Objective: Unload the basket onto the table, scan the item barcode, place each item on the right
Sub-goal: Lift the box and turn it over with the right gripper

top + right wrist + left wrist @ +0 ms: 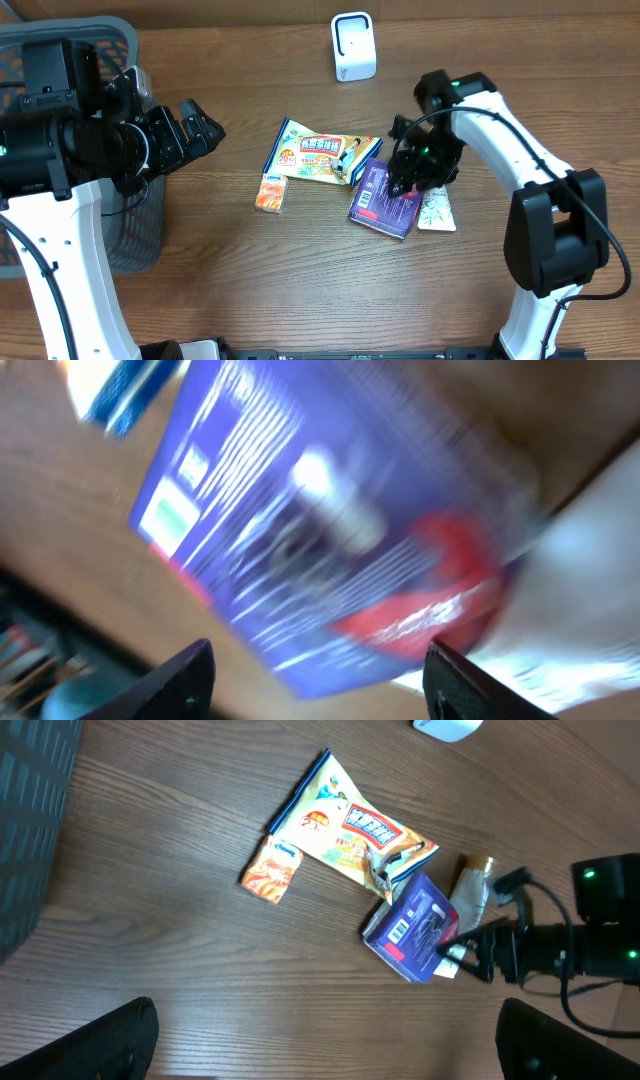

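The purple packet lies flat on the desk, a little toward 3 o'clock from the middle. Its barcode faces up, so it seems set for a read once it is lifted. Its 10 o'clock corner touches a yellow snack bag, and its 3 o'clock edge overlaps a white sachet.

The right gripper hangs over the packet's 1 o'clock edge, probably because that side is free of the bag. Its fingers stand apart with the packet below them. The blurred wrist view hides whether they touch it.

The white scanner stands upright at 11 o'clock from the packet, well apart, so the packet likely has to travel there.

A small orange packet lies at 9 o'clock. The left gripper waits beside the basket at far 9 o'clock, fingers spread wide and holding nothing.
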Available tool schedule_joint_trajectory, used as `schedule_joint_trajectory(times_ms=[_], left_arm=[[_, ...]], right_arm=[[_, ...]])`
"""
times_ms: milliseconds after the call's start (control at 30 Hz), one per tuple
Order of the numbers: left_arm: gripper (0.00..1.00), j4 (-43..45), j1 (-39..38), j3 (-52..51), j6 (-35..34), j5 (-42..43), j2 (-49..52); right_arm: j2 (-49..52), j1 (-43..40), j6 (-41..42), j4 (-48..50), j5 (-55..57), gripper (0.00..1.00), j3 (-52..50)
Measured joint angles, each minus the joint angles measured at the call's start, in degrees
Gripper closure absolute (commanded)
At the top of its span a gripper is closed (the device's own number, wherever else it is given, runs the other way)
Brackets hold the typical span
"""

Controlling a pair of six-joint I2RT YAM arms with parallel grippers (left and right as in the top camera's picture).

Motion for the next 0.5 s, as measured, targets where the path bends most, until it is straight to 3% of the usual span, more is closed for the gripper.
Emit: schedule_joint_trajectory(times_ms=[67,133,267,500], left_arm=[[0.0,0.0,0.0,0.0,0.0,0.0,0.0],[0.0,-0.02,0.0,0.0,0.0,0.0,0.0],[0.0,0.0,0.0,0.0,0.0,0.0,0.0],[0.0,0.0,0.0,0.0,0.0,0.02,0.0]], right_arm=[[0.0,1.44,1.22,-3.65,-0.83,0.23,0.46],[0.0,2.89,2.19,-4.66,-1.31,0.3,1.99],[0.0,3.39,2.43,4.02,1.99,0.33,3.54],[0.0,3.23,-9.92,15.76,6.69,0.33,3.02]])
